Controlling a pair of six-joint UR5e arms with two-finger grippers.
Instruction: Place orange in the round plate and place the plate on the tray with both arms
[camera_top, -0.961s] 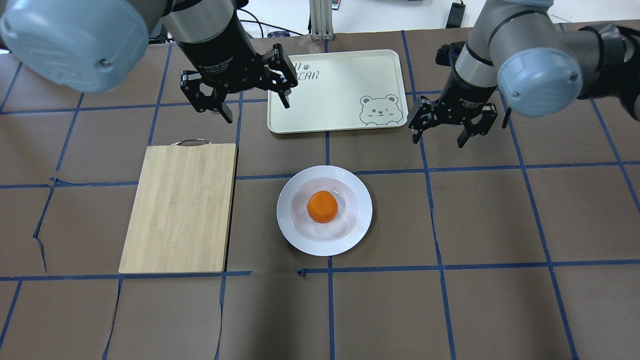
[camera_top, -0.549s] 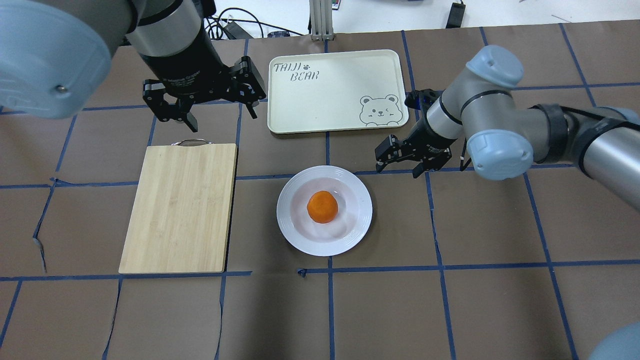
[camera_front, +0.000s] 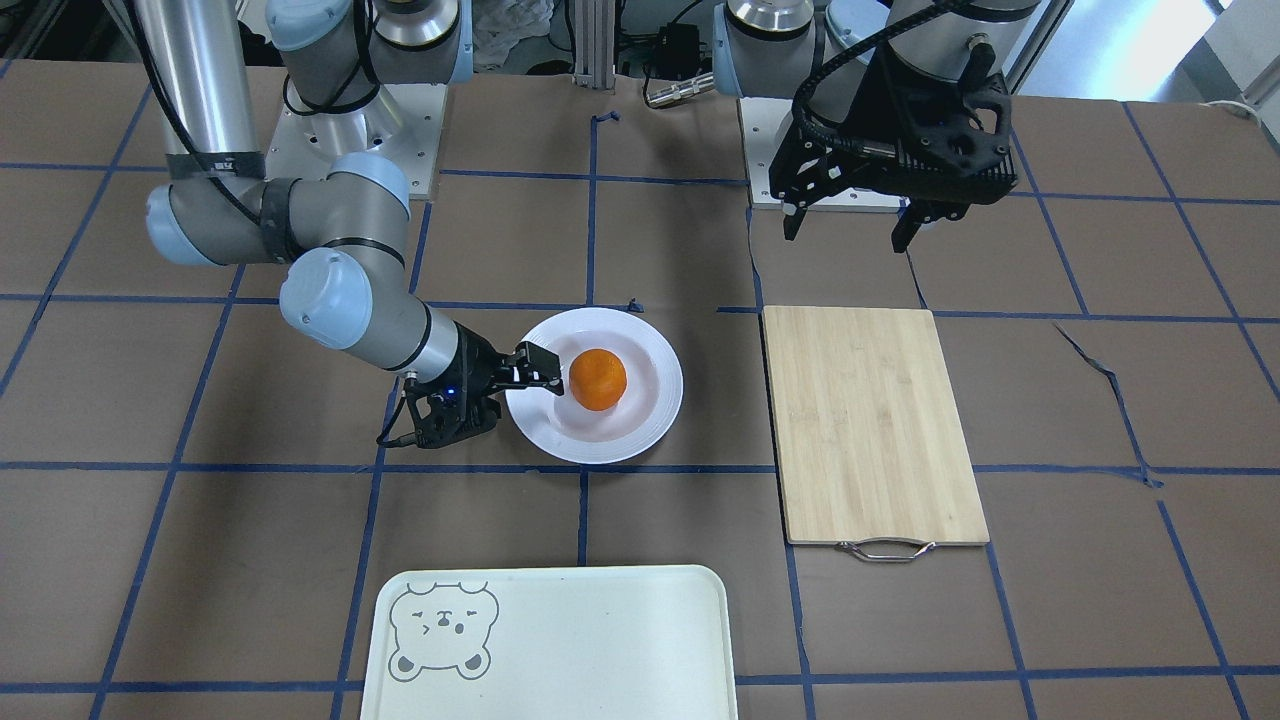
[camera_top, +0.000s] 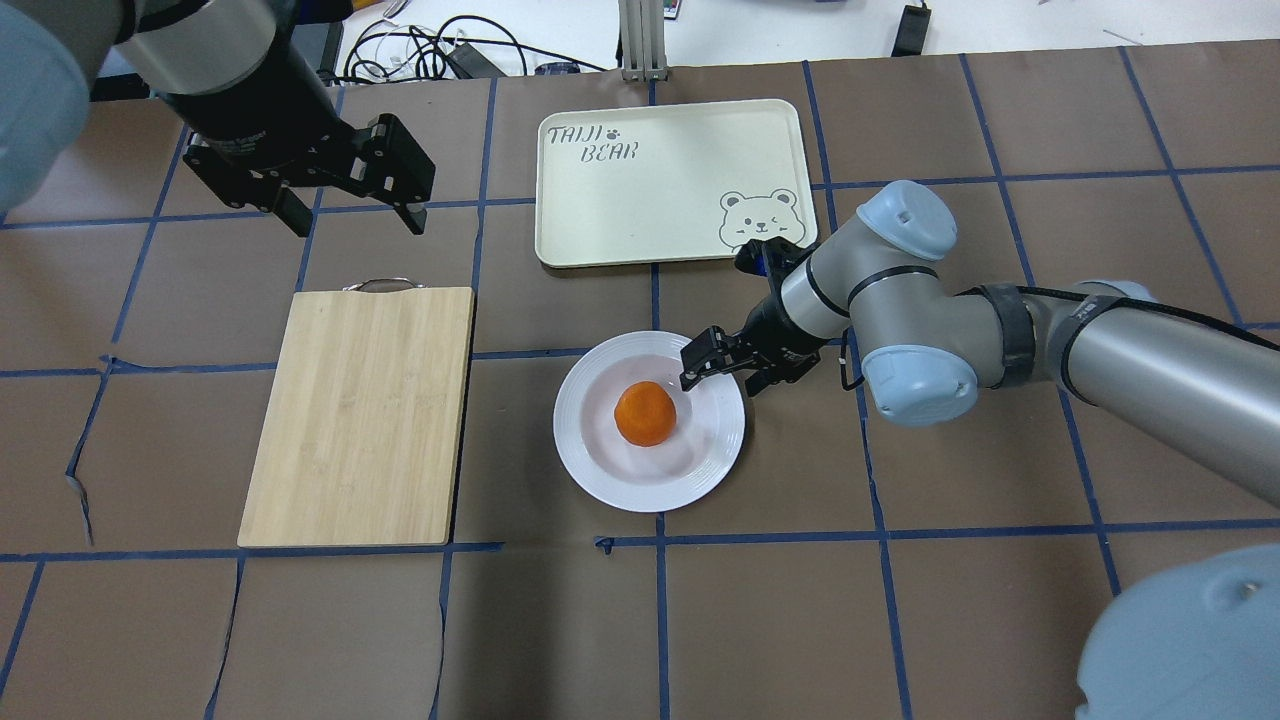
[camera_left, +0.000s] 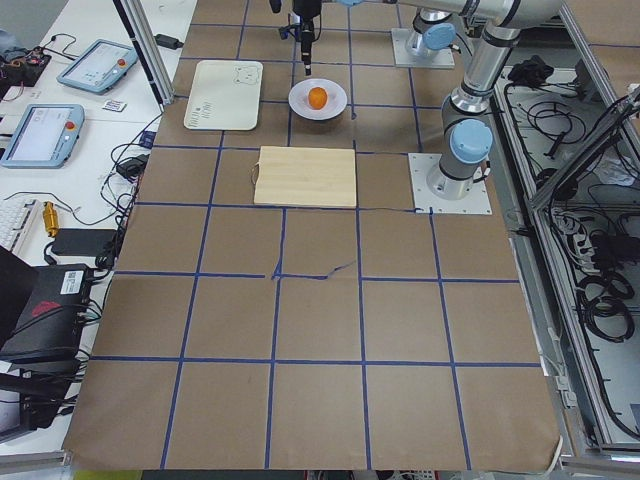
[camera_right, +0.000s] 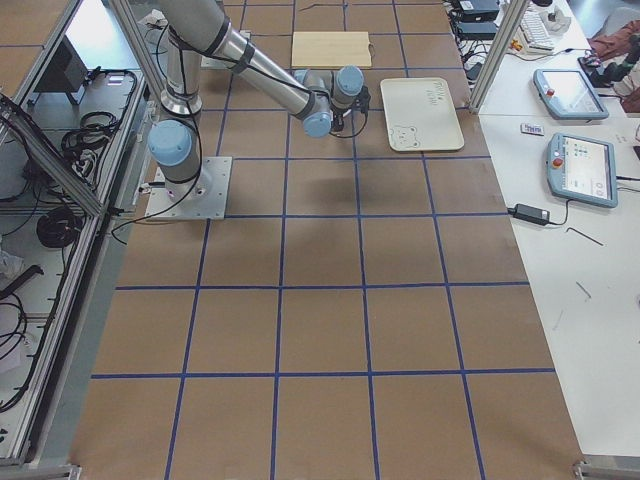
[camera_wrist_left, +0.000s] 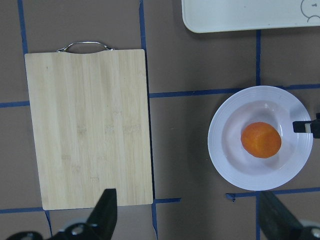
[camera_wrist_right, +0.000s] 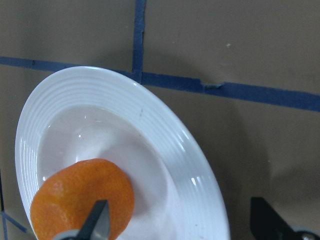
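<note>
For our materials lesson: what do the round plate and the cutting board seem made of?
The round plate: probably glazed ceramic, possibly melamine; glossy white with sharp highlights. The cutting board: bamboo or pale wood, matte, with visible strip grain.

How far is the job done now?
Done: the small orange fruit lies in the glossy white round plate. In hand: the right gripper, open, has fingers astride the plate's rim. Left: lifting the plate onto the bare cream rectangular tray; the left gripper hangs open, away.
</note>
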